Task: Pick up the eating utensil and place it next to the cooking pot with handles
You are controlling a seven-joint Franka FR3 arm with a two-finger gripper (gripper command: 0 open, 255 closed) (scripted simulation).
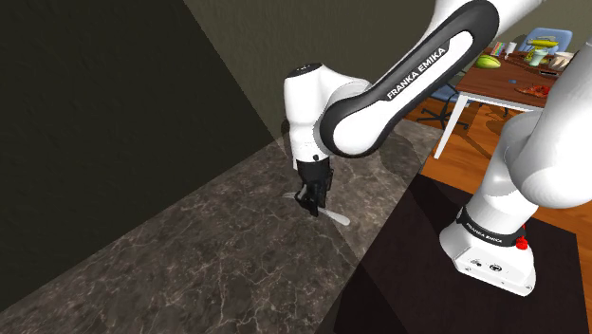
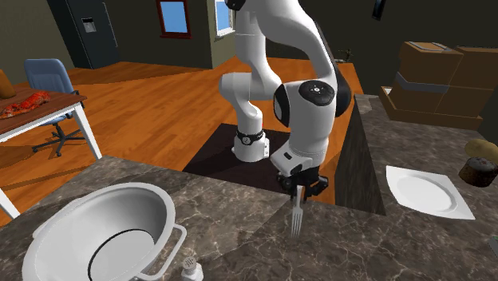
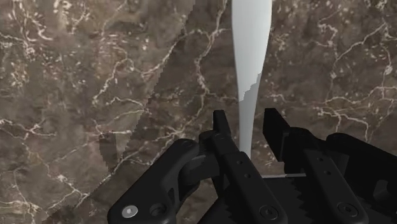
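A pale grey fork (image 2: 297,214) lies along the dark marble counter (image 2: 239,223), tines pointing toward the second exterior view's camera. My black gripper (image 2: 300,190) comes straight down onto its handle and is still open around it. In the wrist view the handle (image 3: 251,44) runs out from between the gripper (image 3: 248,124) fingers. In the shoulder view the gripper (image 1: 309,201) stands over the fork (image 1: 334,218). The fork rests on the stone. The white cooking pot (image 2: 164,206) with loop handles sits at the second exterior view's lower left, well apart from the fork.
A small white shaker (image 2: 190,270) stands beside the pot. A white square plate (image 2: 423,193) and a brown lump (image 2: 479,166) lie at the second exterior view's right, cardboard boxes (image 2: 435,80) behind them. A dark wall (image 1: 114,114) borders the counter.
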